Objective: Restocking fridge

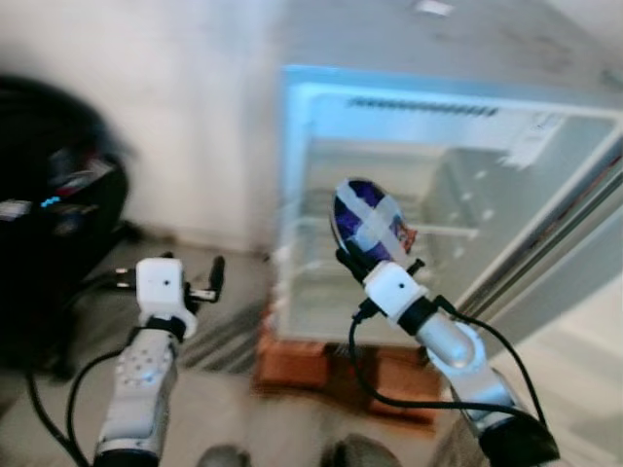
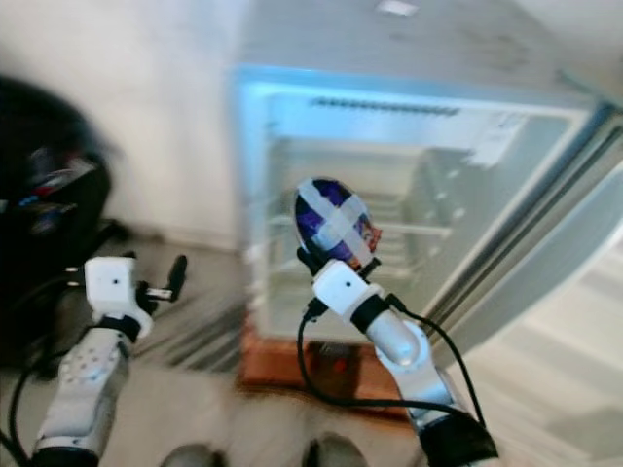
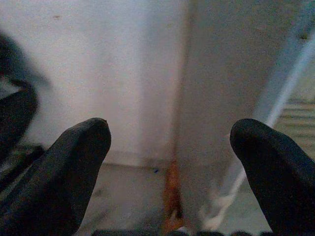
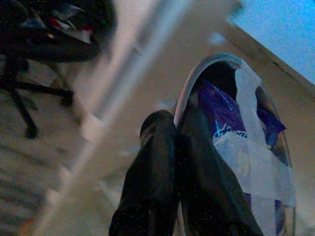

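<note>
At nine o'clock in the head views we see a dark chair (image 1: pixel 49 224) by the wall. Our left gripper (image 1: pixel 216 280), at about seven o'clock, carries nothing and its fingers (image 3: pixel 74 172) are spread wide, probably kept free for steadying the door. At center, our right gripper (image 1: pixel 343 261) is clamped on the rim of a grey container (image 1: pixel 368 222) crossed with white tape, raised toward the open fridge (image 1: pixel 438 195) at one o'clock, presumably to slide it onto a bare shelf (image 1: pixel 448 232).

The right pincer (image 2: pixel 313 255) grips a taped grey bowl of purple packets (image 2: pixel 335 222), the open white fridge (image 2: pixel 428 185) at twelve o'clock.
</note>
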Available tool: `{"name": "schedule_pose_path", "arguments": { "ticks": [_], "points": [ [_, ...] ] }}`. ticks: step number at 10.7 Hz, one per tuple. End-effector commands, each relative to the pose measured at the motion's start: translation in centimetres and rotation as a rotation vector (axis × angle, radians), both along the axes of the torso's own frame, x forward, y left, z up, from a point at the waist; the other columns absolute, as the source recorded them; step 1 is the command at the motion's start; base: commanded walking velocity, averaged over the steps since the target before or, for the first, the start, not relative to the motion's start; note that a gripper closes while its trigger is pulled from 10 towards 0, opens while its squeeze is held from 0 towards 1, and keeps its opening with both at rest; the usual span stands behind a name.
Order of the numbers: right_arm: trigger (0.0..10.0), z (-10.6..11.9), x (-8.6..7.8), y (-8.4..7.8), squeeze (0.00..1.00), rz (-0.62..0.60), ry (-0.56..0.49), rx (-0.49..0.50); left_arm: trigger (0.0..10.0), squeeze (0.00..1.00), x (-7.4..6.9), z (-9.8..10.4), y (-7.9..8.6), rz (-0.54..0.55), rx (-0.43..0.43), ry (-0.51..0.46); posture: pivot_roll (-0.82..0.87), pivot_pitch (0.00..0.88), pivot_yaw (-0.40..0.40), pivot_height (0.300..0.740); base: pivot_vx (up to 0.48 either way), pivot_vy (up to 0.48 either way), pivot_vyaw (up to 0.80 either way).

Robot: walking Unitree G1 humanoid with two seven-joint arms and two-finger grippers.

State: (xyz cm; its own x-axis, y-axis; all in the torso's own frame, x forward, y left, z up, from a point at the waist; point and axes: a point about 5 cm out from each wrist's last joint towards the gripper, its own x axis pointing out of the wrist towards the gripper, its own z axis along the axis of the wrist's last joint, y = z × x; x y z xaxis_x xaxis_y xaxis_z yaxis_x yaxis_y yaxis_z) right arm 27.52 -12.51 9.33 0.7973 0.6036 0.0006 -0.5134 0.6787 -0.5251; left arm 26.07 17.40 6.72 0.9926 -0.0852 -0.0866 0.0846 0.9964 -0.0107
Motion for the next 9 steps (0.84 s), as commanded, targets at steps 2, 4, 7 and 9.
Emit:
{"name": "schedule_pose_path", "arguments": {
  "ticks": [2,4,7,9],
  "points": [
    [10.0,0.2,0.1,-0.6,0.0,-0.02,-0.015,-0.001,10.0,0.0,-0.6,-0.3,0.1,-0.007,0.009,0.012,0.1,0.064,-0.057,0.74,0.0,0.0,0.0],
    [10.0,-0.2,-0.6,-1.5,0.0,-0.06,-0.004,0.014,10.0,0.0,-1.9,-0.3,0.6,-0.004,0.025,0.012,0.1,0.061,-0.05,0.74,0.0,0.0,0.0],
    [10.0,-1.5,-2.7,-2.8,0.0,-0.109,0.042,0.022,10.0,0.0,-4.2,-1.3,1.4,0.006,0.038,0.066,0.1,0.068,-0.049,0.74,0.0,0.0,0.0],
    [10.0,-1.4,-2.7,-2.3,0.0,-0.094,0.039,0.012,10.0,0.0,-3.8,-0.9,1.2,-0.008,0.03,0.052,0.1,0.069,-0.047,0.74,0.0,0.0,0.0]
  ]
}}
